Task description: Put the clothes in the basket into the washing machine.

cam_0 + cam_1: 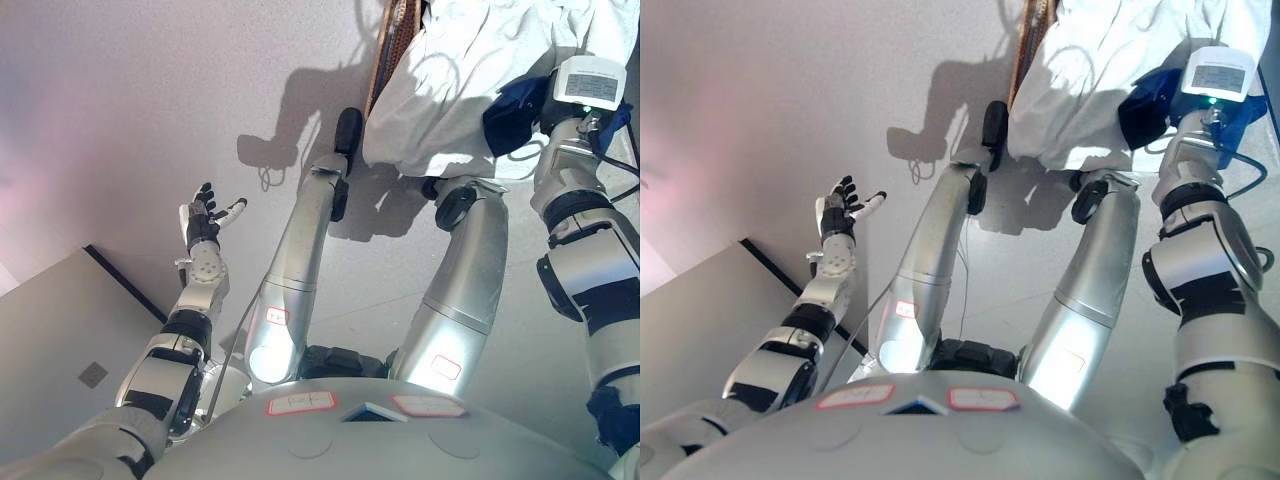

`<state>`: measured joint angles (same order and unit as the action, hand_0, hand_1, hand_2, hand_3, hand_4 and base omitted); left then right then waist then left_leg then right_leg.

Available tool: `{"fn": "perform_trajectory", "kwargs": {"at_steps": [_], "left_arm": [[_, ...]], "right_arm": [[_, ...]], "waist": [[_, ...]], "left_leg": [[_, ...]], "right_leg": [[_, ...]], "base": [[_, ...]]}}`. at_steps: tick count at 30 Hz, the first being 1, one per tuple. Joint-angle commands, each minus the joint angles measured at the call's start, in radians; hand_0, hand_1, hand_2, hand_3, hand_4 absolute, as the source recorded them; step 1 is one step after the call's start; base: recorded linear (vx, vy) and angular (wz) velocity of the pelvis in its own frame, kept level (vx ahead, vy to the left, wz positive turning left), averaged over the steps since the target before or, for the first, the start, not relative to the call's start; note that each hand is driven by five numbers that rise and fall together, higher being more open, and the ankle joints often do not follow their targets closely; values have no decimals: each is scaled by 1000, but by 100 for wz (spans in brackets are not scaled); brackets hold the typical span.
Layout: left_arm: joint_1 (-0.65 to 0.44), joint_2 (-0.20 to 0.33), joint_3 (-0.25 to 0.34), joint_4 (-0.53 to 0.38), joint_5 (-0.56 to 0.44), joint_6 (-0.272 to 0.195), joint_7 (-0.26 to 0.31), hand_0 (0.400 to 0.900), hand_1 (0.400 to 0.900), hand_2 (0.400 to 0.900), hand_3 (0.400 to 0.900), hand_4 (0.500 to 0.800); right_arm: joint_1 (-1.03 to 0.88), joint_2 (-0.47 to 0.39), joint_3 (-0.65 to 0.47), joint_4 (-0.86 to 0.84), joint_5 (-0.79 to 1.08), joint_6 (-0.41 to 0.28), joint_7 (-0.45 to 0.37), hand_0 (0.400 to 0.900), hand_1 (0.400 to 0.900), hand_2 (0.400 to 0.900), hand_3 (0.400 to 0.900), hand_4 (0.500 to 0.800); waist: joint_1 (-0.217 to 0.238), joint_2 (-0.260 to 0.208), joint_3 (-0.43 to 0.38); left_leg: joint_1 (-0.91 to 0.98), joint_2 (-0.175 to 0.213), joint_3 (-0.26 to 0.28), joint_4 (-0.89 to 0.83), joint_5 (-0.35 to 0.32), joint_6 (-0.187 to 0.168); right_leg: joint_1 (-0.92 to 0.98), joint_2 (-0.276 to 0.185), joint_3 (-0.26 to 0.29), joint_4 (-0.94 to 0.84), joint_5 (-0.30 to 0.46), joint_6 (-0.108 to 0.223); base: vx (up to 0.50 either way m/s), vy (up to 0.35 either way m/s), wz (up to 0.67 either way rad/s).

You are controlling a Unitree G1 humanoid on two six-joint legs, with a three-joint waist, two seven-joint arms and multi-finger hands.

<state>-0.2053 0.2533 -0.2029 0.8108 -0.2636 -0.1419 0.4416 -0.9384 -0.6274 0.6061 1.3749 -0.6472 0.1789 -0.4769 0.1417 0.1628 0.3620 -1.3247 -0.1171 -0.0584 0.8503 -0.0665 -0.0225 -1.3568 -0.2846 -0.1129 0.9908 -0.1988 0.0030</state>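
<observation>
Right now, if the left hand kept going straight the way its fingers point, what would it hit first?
Probably nothing: the open left hand points over bare grey floor, well apart from the white garment. Depth is unclear.

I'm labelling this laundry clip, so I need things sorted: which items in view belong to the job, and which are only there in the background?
Part of the job:
- white garment, bunched at the upper right
- woven basket, only its brown edge showing beside the garment
- right hand, reaching into the cloth, fingers hidden
- left hand, open and empty, held out over the floor

Only in the background:
- grey floor
- pale panel at lower left
</observation>
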Motion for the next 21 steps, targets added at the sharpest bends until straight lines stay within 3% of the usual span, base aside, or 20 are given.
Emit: {"fn": "perform_trajectory", "kwargs": {"at_steps": [1, 13, 21], "left_arm": [[45, 37, 25, 53, -12, -26, 69, 900, 900, 900, 900, 800], [2, 46, 28, 75, -7, -52, 68, 900, 900, 900, 900, 800], [0, 51, 31, 112, -12, -57, 49, 900, 900, 900, 900, 800]], "right_arm": [[25, -94, 40, 25, 18, 43, -31, 400, 400, 400, 400, 500], [-2, -82, 6, 32, 75, 21, -54, 400, 400, 400, 400, 500], [20, -76, -101, 37, 211, -12, -73, 400, 400, 400, 400, 500]], "waist": [[-7, 40, -48], [-6, 25, -56], [-22, 0, -22]], "left_leg": [[9, -24, 12, -25, -47, -15], [223, 16, 8, -296, 39, -22], [489, 36, 10, -521, 110, -27]], "right_leg": [[20, 27, 18, 14, -35, 43], [239, 64, -8, -238, 65, 70], [514, 110, -31, -502, 150, 91]], "base": [[0, 0, 0], [16, -11, -8], [41, -21, -16]]}}
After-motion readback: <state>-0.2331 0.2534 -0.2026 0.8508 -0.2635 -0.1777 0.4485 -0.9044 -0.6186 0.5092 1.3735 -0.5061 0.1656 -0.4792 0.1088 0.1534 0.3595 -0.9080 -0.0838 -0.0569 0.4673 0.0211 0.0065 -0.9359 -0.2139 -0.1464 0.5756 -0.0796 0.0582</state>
